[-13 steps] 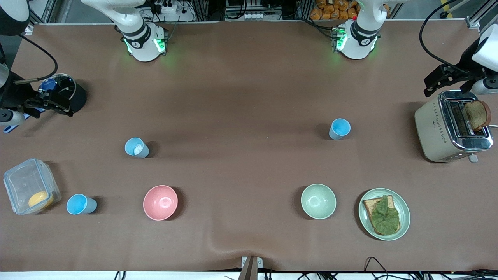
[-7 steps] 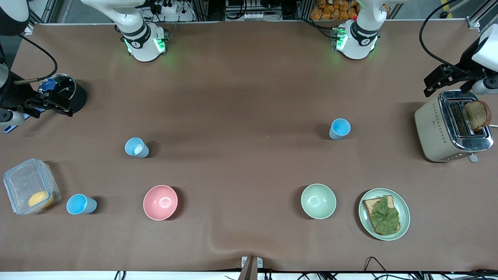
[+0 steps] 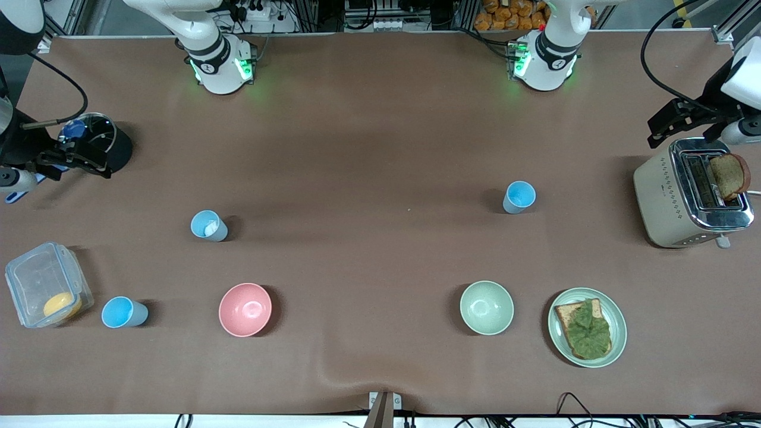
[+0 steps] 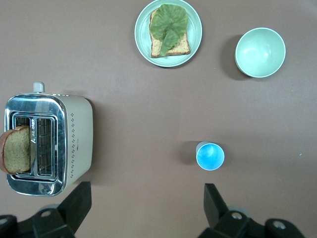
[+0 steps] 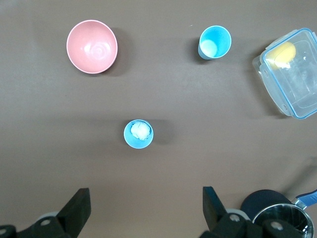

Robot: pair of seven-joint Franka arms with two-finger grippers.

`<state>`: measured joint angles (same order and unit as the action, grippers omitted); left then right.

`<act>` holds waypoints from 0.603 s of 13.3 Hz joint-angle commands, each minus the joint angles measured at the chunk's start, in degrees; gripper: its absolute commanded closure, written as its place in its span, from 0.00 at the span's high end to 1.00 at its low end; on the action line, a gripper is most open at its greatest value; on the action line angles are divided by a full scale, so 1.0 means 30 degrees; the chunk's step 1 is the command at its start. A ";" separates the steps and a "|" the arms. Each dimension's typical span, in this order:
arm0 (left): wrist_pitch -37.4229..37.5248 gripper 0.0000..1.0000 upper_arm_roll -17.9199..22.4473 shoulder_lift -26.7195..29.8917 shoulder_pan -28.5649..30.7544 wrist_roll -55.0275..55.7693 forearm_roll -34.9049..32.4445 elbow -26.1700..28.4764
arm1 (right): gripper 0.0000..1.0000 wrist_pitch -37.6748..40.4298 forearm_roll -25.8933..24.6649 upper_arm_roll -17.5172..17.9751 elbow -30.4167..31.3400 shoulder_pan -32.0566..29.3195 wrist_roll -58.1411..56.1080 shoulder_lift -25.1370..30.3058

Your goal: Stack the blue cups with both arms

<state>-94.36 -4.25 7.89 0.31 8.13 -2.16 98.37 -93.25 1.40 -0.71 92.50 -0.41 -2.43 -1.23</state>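
Three blue cups are stood apart on the worktop; left hand and right hand are held wide, empty.

No readable text, label, brand, number or sign shows in any view; the cream-and-chrome two-slot toaster carries only rows of small dots along its side and tiny marks near its base, too small to read.
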 commanded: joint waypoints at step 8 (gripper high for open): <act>0.0281 1.00 -0.0108 -0.0169 0.0247 -0.0219 0.0222 -0.0447 | 1.00 0.0028 0.0237 0.0178 -0.0072 -0.0625 0.0253 -0.0177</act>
<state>-94.36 -4.24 7.89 0.31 8.13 -2.16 98.37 -93.23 1.40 -0.93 92.53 -0.94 -2.32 -1.57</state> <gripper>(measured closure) 0.000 0.000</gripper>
